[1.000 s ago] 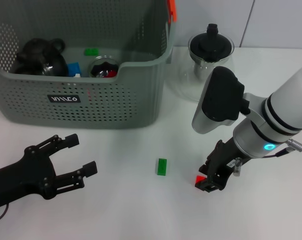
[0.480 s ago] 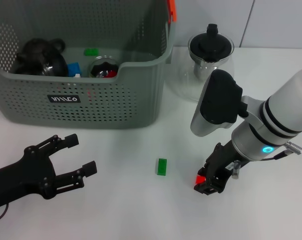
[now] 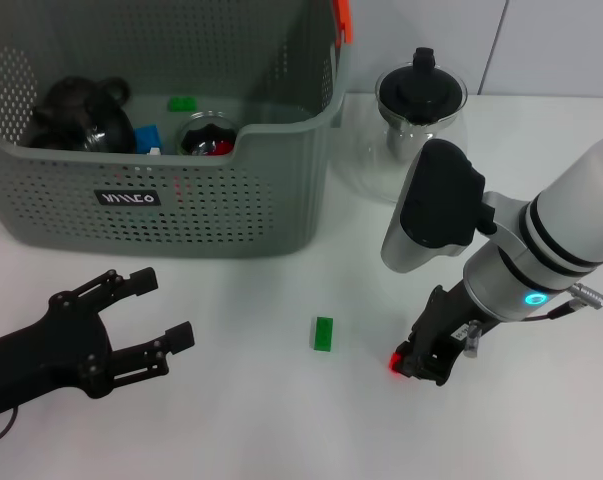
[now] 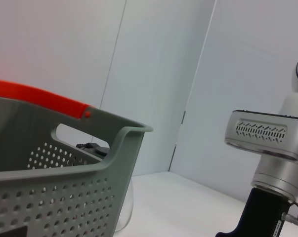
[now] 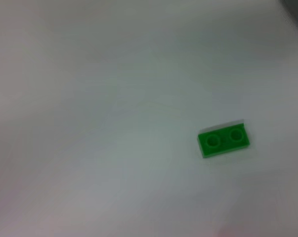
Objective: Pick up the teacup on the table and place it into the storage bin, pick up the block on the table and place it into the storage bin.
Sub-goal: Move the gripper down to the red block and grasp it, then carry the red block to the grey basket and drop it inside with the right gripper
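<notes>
My right jaws are reaching down to the table, clenched around a small red block that is showing only as a sliver at their tip, right at the table surface. A green block is lying flat on the table near them, toward my left, apart from everything; my right wrist camera is showing it as a two-stud piece on bare white. My left jaws are hovering released low over the table in front of the bin, holding nothing. The bin is sitting at the far left of the table, holding a black teapot, a dark cup and small blue and green blocks. A glass pot is standing just beside the bin's right wall.
</notes>
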`<state>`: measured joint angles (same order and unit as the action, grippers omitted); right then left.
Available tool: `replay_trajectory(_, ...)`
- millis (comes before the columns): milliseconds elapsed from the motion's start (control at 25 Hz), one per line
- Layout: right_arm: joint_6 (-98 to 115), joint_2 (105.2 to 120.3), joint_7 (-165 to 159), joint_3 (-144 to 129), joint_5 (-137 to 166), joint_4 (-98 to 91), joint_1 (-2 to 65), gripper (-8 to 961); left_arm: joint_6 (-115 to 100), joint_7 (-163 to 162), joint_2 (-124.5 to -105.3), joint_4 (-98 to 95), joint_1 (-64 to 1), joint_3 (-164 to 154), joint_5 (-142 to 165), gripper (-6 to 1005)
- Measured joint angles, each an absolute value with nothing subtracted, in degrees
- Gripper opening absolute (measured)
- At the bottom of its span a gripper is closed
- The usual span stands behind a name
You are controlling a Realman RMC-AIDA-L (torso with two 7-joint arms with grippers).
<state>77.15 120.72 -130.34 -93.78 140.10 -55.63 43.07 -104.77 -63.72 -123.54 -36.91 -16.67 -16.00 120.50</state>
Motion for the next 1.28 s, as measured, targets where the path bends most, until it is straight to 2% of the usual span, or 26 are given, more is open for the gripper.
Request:
replay_trajectory(120, 77.1, 120.67, -130.9, -93.4, 140.1, -55.5, 43.1, 115, -104.8, -63.7, -123.57, -36.9, -16.7, -16.0, 120.5, 904)
replay_trajectory(560, 82.6, 120.27, -129.7, -85.5, 137.6, -61.8, 40.6, 115, -104.8, -63.7, -123.58, -36.9, -16.6, -15.4, 120.4, 905)
replay_trajectory(1000, 106.3, 120.09, -113.6, -53.0, 111.6, -72.7, 35.8, 114, -104.8, -63.7, -123.43, -36.9, -16.4, -13.9, 120.4, 905)
replay_trajectory(1280, 95.2, 120.32, -109.2, -50.7, 97.7, -72.3, 36.7, 115, -104.7, -63.7, -123.44, -36.8, -17.0, -13.8, 120.4, 905)
